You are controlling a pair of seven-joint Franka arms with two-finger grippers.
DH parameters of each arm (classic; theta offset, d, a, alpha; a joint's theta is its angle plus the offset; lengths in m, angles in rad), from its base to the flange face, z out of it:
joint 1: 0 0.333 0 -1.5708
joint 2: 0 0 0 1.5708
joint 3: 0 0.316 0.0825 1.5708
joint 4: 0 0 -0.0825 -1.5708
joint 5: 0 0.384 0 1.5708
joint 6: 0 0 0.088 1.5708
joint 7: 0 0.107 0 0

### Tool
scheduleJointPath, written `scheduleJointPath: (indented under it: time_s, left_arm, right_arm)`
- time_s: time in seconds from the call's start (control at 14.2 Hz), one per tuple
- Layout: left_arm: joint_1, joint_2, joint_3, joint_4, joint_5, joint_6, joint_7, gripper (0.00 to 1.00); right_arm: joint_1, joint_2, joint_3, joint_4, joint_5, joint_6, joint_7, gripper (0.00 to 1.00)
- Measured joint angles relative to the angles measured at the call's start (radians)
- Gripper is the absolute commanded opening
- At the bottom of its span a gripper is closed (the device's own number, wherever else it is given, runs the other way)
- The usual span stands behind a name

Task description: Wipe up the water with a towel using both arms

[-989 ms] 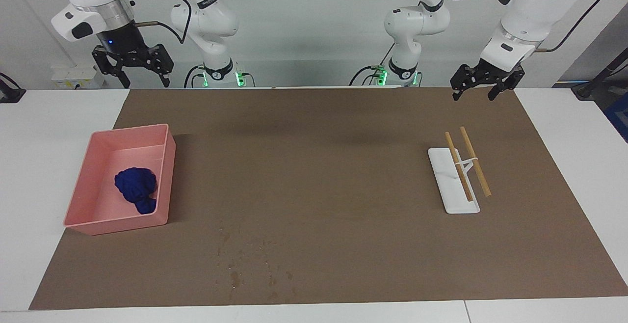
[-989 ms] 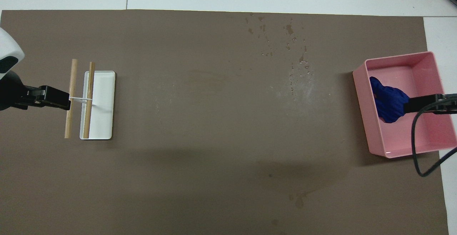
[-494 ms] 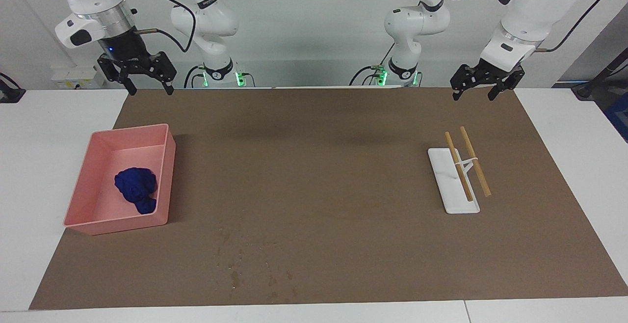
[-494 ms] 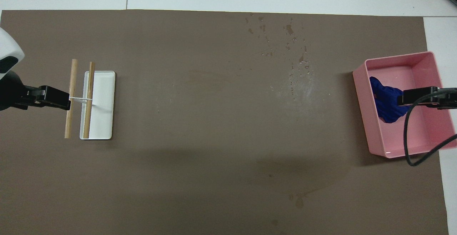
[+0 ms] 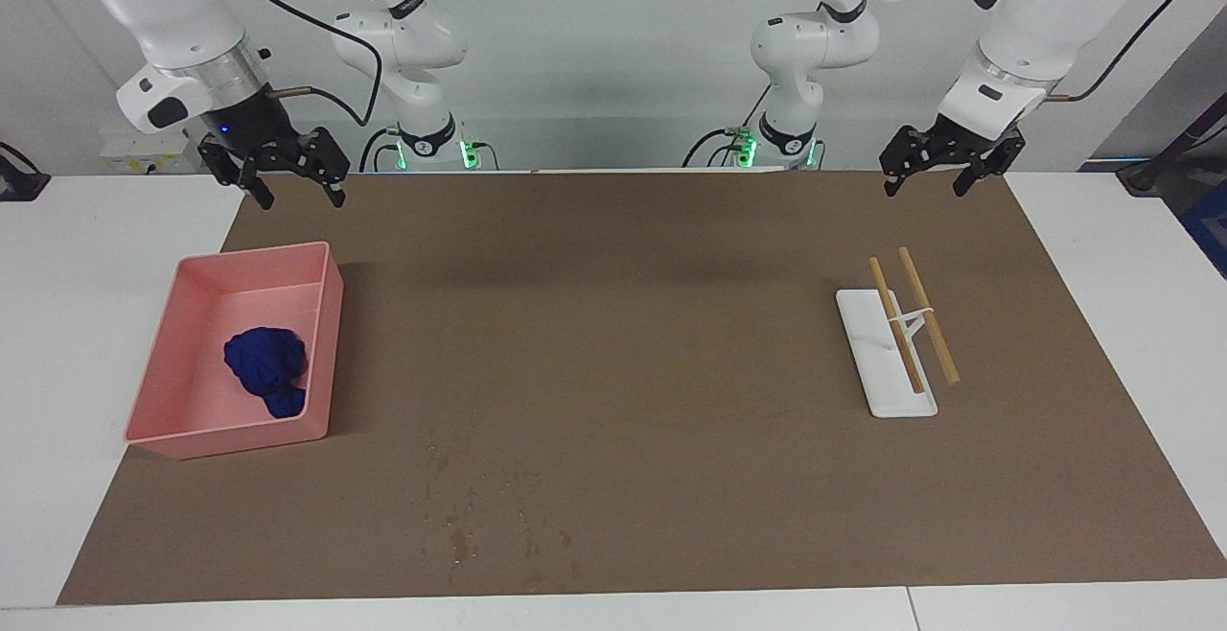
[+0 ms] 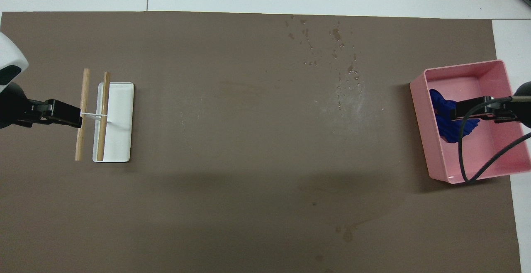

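In the facing view, the open pink plastic rectangular tray (image 5: pixel 153 391) sat toward the right arm's end of the table, at about nine o'clock of the brown mat (image 5: pixel 613 372). It held the crumpled royal-blue cloth towel (image 5: pixel 266 369), bunched against the tray's wall toward the table's middle. The right gripper (image 5: pixel 299 195) hung above the tray with fingers spread, empty; it had dropped lower and moved toward the tray since a second earlier. The left gripper (image 5: pixel 926 184) waited open and empty, unmoved. At three o'clock lay a flat white rectangular dish (image 5: pixel 877 377) with two wooden sticks (image 5: pixel 911 324) across it.

In the overhead view, the right gripper (image 6: pixel 456 113) covered part of the towel (image 6: pixel 443 115) in the tray (image 6: pixel 477 175), having shifted further over it. Water droplets (image 6: pixel 340 69) speckled the mat at one o'clock.
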Motion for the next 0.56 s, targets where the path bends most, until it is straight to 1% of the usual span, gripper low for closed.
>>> scheduleJointPath:
  time_s: [0.14, 0.21, 0.56]
  left_arm:
    - [0.0, 0.0, 0.0, 0.0, 0.0, 0.0, 0.0, 1.0]
    - [0.0, 0.0, 0.0, 0.0, 0.0, 0.0, 0.0, 1.0]
    - [0.0, 0.0, 0.0, 0.0, 0.0, 0.0, 0.0, 1.0]
  right_arm:
    - [0.037, 0.009, -0.036, 0.01, -0.005, -0.012, 0.0, 1.0]
    - [0.038, 0.012, -0.043, 0.01, -0.005, -0.012, 0.0, 1.0]
    - [0.038, 0.018, -0.053, 0.01, -0.005, -0.012, 0.0, 1.0]
